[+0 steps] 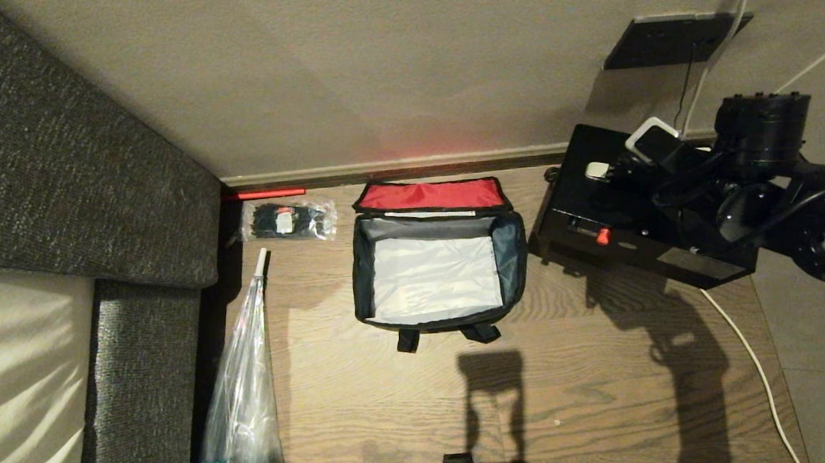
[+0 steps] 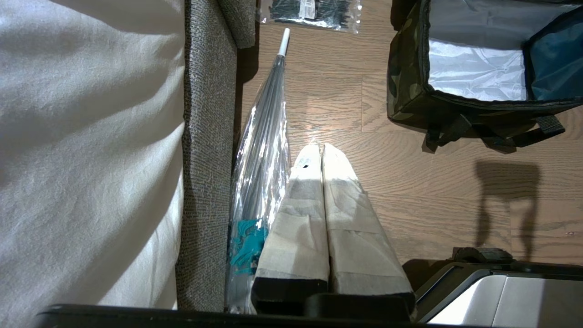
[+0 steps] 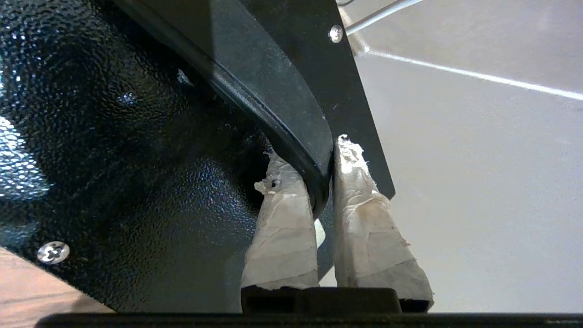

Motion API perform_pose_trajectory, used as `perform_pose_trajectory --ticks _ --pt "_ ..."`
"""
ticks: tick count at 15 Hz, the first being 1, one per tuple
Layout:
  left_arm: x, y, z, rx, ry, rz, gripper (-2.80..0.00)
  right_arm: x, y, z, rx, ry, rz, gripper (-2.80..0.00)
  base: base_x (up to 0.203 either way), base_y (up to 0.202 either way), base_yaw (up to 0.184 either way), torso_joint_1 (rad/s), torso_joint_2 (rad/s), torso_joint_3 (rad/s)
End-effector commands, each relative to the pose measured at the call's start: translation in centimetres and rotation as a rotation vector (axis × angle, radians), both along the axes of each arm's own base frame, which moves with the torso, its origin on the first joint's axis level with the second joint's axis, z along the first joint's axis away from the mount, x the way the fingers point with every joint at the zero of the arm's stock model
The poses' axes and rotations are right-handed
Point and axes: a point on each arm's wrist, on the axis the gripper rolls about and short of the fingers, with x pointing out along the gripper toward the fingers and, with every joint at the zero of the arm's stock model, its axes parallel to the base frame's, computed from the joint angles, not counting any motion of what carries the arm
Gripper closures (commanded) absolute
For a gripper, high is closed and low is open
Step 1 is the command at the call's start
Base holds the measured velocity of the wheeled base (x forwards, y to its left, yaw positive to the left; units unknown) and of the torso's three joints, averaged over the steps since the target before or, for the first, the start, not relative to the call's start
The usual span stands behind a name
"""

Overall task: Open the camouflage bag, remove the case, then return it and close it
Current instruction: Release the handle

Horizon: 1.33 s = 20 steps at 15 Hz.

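Note:
The camouflage bag point(image 1: 361, 263) stands open on the wooden floor, its red-lined lid point(image 1: 428, 195) folded back against the wall and its silver inside bare. Its camouflage side point(image 2: 406, 68) also shows in the left wrist view. The case point(image 1: 597, 209), a black box with a small red-orange mark, hangs tilted just right of the bag and casts a shadow on the floor. My right gripper point(image 3: 312, 152) is shut on the case's black handle point(image 3: 273, 91), beside the pebbled black shell point(image 3: 114, 159). My left gripper point(image 2: 320, 149) is shut and empty, low at the near left.
A grey upholstered couch point(image 1: 58, 174) fills the left side. A wrapped umbrella point(image 1: 243, 385) lies along it, with a clear packet of black ties point(image 1: 286, 220) by the wall. A white cable point(image 1: 750, 361) runs over the floor at the right, below a wall plate point(image 1: 666, 40).

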Motion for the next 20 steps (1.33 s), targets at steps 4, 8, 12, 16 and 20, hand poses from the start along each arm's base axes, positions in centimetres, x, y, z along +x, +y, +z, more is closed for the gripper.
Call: perform_pose_trajectory --ticks 4,8,12,16,20 --pt "0.0 0.0 -0.1 -0.001 0.001 0.002 0.0 3.8 -0.1 -3.7 0.008 0.081 -0.004 0.0 0.0 0.0 0.0 0.0 0.0 0.0" --pt "0.0 0.0 -0.1 0.0 0.001 0.001 0.0 6.3 0.0 -6.7 0.022 0.123 -0.009 0.0 0.0 0.0 0.0 0.0 0.0 0.0" --pt "0.0 0.0 -0.1 0.0 0.001 0.002 0.0 8.5 -0.3 -8.9 0.04 0.127 -0.027 0.0 0.0 0.0 0.0 0.0 0.0 0.0" --pt "0.0 0.0 -0.1 0.0 0.002 0.0 0.0 9.8 -1.0 -10.6 0.047 0.138 -0.043 0.0 0.0 0.0 0.0 0.0 0.0 0.0" --pt "0.0 0.0 -0.1 0.0 0.001 0.001 0.0 10.3 -1.1 -10.9 0.049 0.123 -0.046 0.0 0.0 0.0 0.0 0.0 0.0 0.0"
